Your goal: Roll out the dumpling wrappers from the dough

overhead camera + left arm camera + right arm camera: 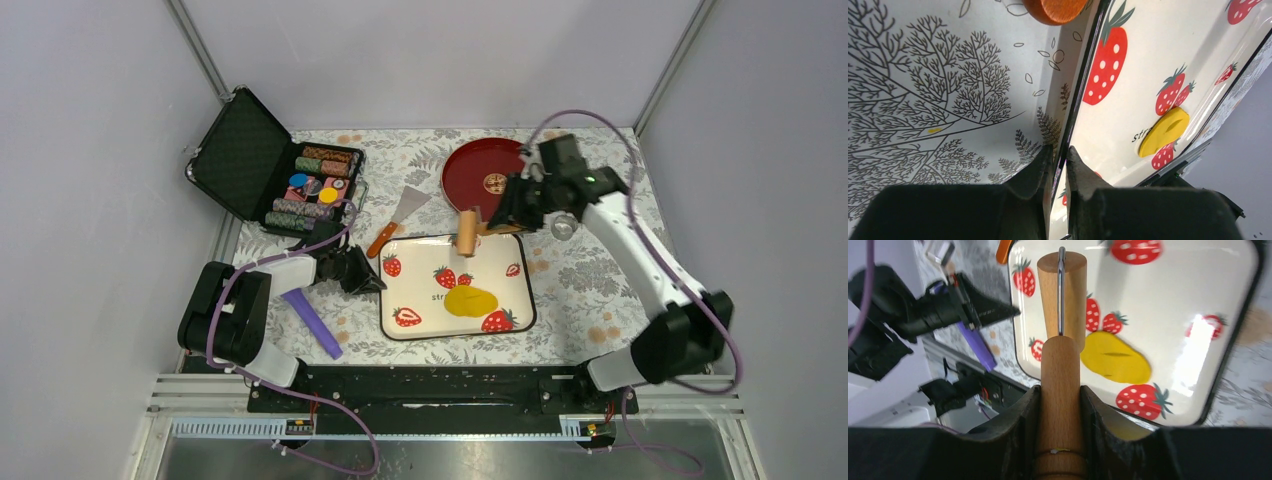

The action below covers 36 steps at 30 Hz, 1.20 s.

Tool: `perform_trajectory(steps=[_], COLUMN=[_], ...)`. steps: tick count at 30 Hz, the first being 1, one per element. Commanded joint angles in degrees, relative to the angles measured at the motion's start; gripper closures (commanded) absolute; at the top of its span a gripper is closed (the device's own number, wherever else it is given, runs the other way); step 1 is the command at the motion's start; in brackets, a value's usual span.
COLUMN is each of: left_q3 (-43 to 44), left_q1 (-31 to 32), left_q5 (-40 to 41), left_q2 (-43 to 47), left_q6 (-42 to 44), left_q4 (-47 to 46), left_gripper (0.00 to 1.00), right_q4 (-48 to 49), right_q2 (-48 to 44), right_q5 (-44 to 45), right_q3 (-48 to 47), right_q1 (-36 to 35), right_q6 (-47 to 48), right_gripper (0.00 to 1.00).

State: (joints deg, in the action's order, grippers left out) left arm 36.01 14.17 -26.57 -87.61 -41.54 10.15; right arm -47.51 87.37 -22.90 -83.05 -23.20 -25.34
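The yellow dough lies as one flattened oval patch on the strawberry-print tray. No separate round wrapper shows. My right gripper is shut on the handle of a wooden rolling pin, whose barrel hangs over the tray's far edge, short of the dough. In the right wrist view the gripper clamps the handle, with the pin's barrel to the left of the dough. My left gripper is shut on the tray's left rim. In the left wrist view the gripper pinches that rim, with the dough further along the tray.
A red plate stands behind the tray. An open black case of poker chips is at the back left. A spatula with an orange handle lies left of the pin. A purple tool lies by the left arm. A small metal cup sits right of the right gripper.
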Motion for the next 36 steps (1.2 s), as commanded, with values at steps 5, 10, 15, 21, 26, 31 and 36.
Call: perform_trajectory(steps=[5,10,15,21,26,31,36], left_q3=[-2.32,-2.27,-2.31,-2.31,-2.35,-2.32,-2.40], left_q1=[-0.25,-0.26,-0.21,-0.20,-0.21,-0.27,-0.24], left_q5=[10.85,10.80,10.77,10.73,10.74,10.69,10.69], left_q2=[-3.18,-3.21,-3.26,-3.26,-3.16,-3.26,-3.12], left_q6=[1.64,1.64,1.72,1.72,1.72,1.72,1.72], left_q4=[5.79,5.83,5.84,5.93,5.84,5.80,5.76], left_gripper=[1.00,1.00,1.00,1.00,1.00,1.00,1.00], right_q4=[9.76,16.89,26.69,28.98,26.12,20.20,14.77], right_q2=[-16.46,-22.01,-25.28,-26.96,-28.90,-26.30,-27.46], right_q5=[-4.80,-8.75,-12.47,-11.76,-6.25,-4.85,3.34], right_q3=[18.62,32.29,45.51,49.64,49.94,47.71,45.18], right_q1=[18.01,31.35,40.91,46.26,48.06,48.06,48.07], right_q6=[-4.32,-9.40,-15.36,-15.65,-14.97,-10.66,-6.81], right_gripper=[1.00,1.00,1.00,0.94,0.71,0.29,0.17])
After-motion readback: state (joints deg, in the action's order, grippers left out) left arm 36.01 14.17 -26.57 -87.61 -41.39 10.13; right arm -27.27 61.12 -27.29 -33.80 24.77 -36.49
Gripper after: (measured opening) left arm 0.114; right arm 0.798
